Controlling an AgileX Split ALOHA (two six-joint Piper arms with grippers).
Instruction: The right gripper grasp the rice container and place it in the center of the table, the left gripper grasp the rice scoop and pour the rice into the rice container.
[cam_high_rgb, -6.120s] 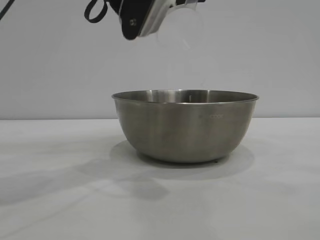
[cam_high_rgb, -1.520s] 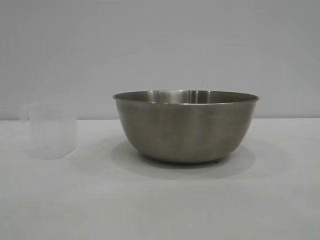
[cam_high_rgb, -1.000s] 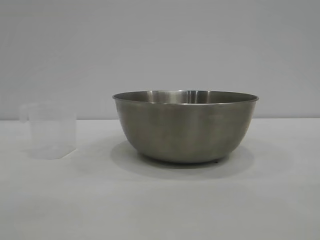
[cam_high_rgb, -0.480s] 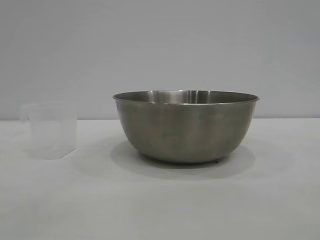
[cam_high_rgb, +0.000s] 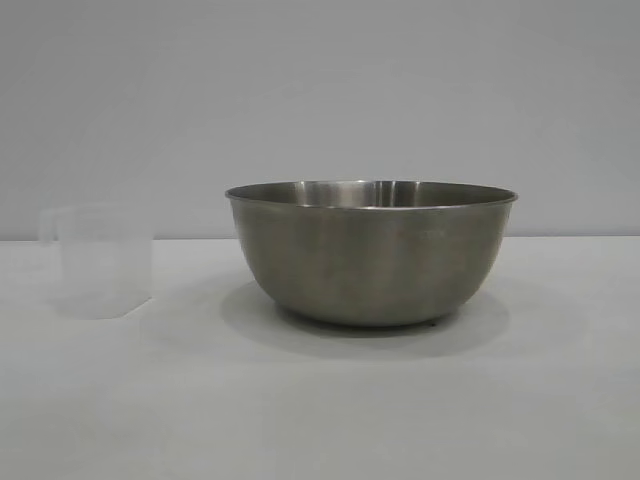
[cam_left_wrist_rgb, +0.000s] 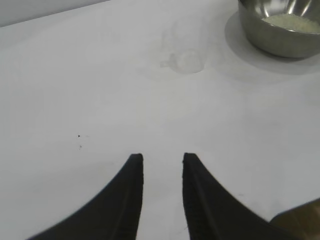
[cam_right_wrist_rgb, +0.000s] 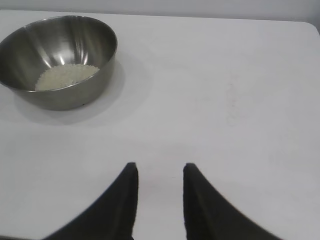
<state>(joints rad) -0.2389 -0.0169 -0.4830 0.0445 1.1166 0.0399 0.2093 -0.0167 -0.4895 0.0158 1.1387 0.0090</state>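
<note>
The rice container (cam_high_rgb: 370, 250), a big steel bowl, stands in the middle of the white table (cam_high_rgb: 320, 410). Pale rice (cam_right_wrist_rgb: 66, 76) lies on its bottom; the rice (cam_left_wrist_rgb: 291, 22) also shows in the left wrist view, inside the container (cam_left_wrist_rgb: 272, 35). The rice scoop (cam_high_rgb: 103, 262), a frosted cup, stands upright and empty to the bowl's left, apart from it. The scoop (cam_left_wrist_rgb: 186, 61) sits well ahead of my left gripper (cam_left_wrist_rgb: 162, 159), which is open and holds nothing. My right gripper (cam_right_wrist_rgb: 159, 167) is open too, pulled back from the container (cam_right_wrist_rgb: 57, 62). Neither gripper shows in the exterior view.
A plain grey wall runs behind the table. The table's far edge (cam_right_wrist_rgb: 200, 17) and a rounded corner show in the right wrist view. Bare cloth lies between each gripper and the bowl.
Six seconds ago the left gripper held the scoop tipped above the bowl. Over the last second and a half nothing has moved.
</note>
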